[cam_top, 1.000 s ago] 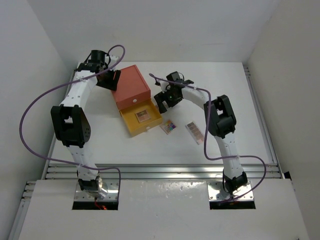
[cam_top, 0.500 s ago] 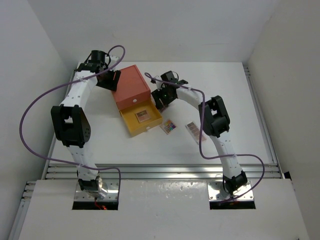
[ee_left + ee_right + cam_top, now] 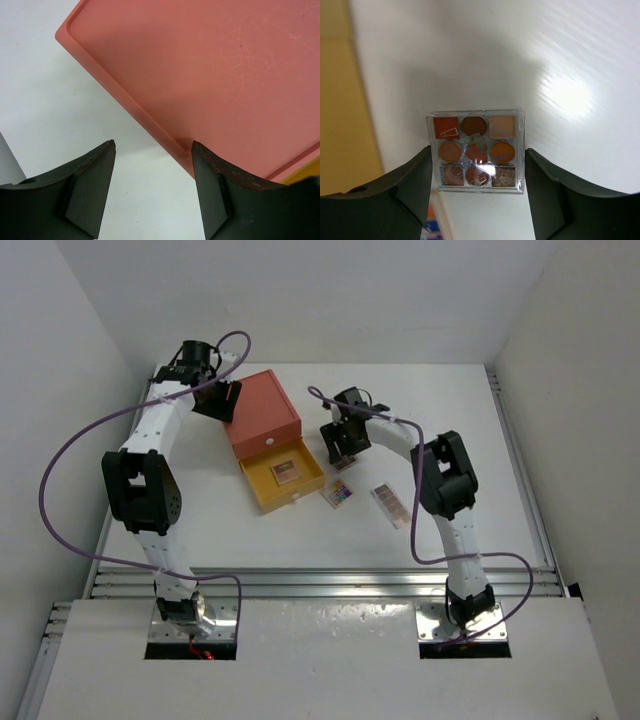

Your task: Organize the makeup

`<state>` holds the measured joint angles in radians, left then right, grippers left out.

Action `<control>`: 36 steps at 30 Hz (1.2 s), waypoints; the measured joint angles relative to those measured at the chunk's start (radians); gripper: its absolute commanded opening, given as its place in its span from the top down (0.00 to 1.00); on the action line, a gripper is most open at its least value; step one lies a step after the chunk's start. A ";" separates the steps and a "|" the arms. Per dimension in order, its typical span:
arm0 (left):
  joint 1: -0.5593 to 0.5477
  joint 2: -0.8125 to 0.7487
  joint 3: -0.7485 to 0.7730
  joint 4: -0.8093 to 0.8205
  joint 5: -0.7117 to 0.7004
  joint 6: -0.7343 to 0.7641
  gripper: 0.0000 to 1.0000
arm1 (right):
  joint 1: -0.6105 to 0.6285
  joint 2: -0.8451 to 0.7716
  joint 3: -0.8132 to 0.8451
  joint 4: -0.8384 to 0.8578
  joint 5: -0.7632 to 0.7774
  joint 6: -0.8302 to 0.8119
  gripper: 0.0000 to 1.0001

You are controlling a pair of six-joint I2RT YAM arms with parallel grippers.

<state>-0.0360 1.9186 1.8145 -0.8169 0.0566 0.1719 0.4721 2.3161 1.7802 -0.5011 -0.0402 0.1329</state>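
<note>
My right claw (image 3: pixel 479 149) is clamping the square brown palette (image 3: pixel 476 152); my left claw (image 3: pixel 153 143) is standing apart and holding nothing.

I am gripping the palette by its two side edges, with its nine brown and orange pans facing my wrist camera. It is showing sharp while the white worktop (image 3: pixel 470 440) beneath is showing blurred. It is hanging just right of the open yellow drawer (image 3: pixel 262 492), in which a second square palette (image 3: pixel 285 471) is lying. Nearer my bases, a colourful square palette (image 3: pixel 338 493) and a longer rectangular palette (image 3: pixel 390 504) are lying on the worktop, apart from each other. My left claw is hovering over the far left edge of the orange box (image 3: pixel 225 65). Its right finger is standing at that edge, and I cannot tell whether it is touching.
</note>
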 measured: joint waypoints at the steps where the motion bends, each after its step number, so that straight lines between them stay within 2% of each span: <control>1: 0.000 0.000 0.000 0.000 0.001 0.000 0.32 | -0.006 -0.025 -0.033 -0.002 0.018 0.010 0.99; 6: -0.004 0.000 0.000 -0.004 0.009 0.000 0.32 | -0.026 -0.168 -0.185 0.018 0.134 0.055 0.99; 10: -0.005 0.000 0.000 -0.005 0.019 0.000 0.32 | -0.014 -0.283 -0.227 0.051 0.185 0.087 0.99; 16: -0.005 0.000 0.000 -0.005 0.030 0.000 0.32 | 0.106 -0.420 -0.250 0.165 0.201 0.154 0.99; 22: -0.005 0.000 0.000 -0.005 0.038 0.000 0.32 | 0.291 -0.353 -0.232 0.253 0.158 0.262 0.98; 27: -0.005 0.000 0.000 -0.005 0.045 0.000 0.32 | 0.362 -0.210 -0.201 0.292 0.138 0.319 0.97; 31: -0.005 0.000 0.000 -0.005 0.049 0.000 0.32 | 0.361 -0.126 -0.185 0.300 0.145 0.328 0.86; 32: -0.005 0.000 0.000 -0.005 0.049 0.000 0.32 | 0.360 -0.109 -0.175 0.299 0.148 0.327 0.75; 33: -0.005 0.000 0.000 -0.005 0.050 0.000 0.32 | 0.360 -0.092 -0.162 0.299 0.153 0.324 0.69; 34: -0.005 0.000 0.000 -0.005 0.051 0.000 0.32 | 0.359 -0.078 -0.147 0.299 0.160 0.322 0.53; 36: -0.005 0.000 0.000 -0.005 0.051 0.000 0.32 | 0.355 -0.060 -0.120 0.299 0.166 0.319 0.39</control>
<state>-0.0406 1.9190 1.8145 -0.8219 0.1078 0.1715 0.8272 2.2562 1.6600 -0.2024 0.1253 0.4519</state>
